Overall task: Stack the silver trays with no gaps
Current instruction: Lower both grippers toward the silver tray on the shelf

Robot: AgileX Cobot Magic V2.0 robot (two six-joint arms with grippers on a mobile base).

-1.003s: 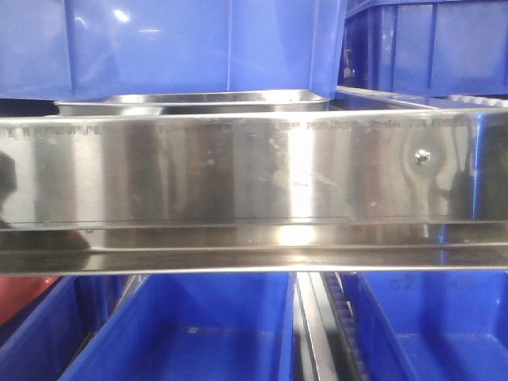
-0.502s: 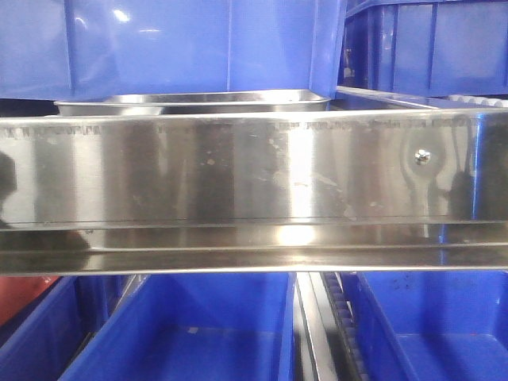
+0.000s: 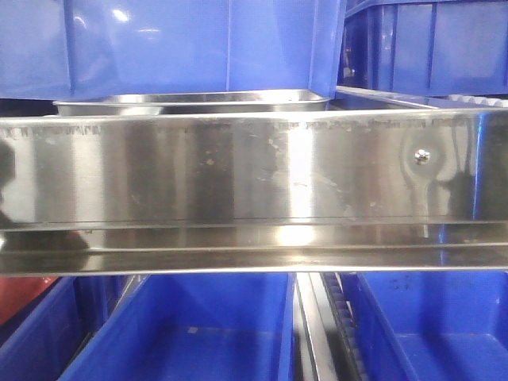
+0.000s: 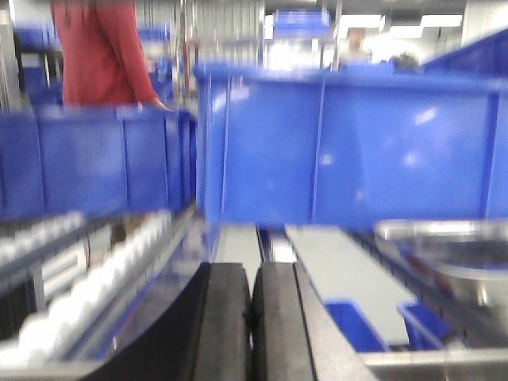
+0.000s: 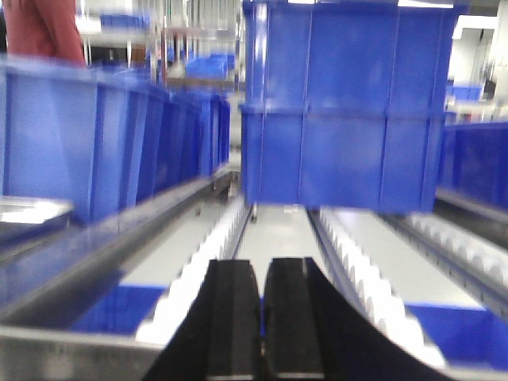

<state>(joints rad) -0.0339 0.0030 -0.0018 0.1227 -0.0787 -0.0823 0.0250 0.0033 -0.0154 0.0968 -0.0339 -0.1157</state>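
The silver tray (image 3: 190, 100) sits just behind the shelf rail (image 3: 238, 167). Your left hand (image 4: 252, 274) and right hand (image 5: 262, 271) are closed and empty. Expect stiff, slick steel, so pinch its flat rim.

The long brushed-steel shelf rail (image 3: 238, 167) hides all but the rim of the shiny shallow silver tray (image 3: 190, 99) behind it. Above the rail, the blue plastic bin (image 3: 198, 44) is cut off by the top edge. Below the rail, a red shape (image 3: 22, 298) at the left edge is too partial to identify. Both wrist views are blurred; in the left one a second silver tray (image 4: 444, 242) runs off the right edge.
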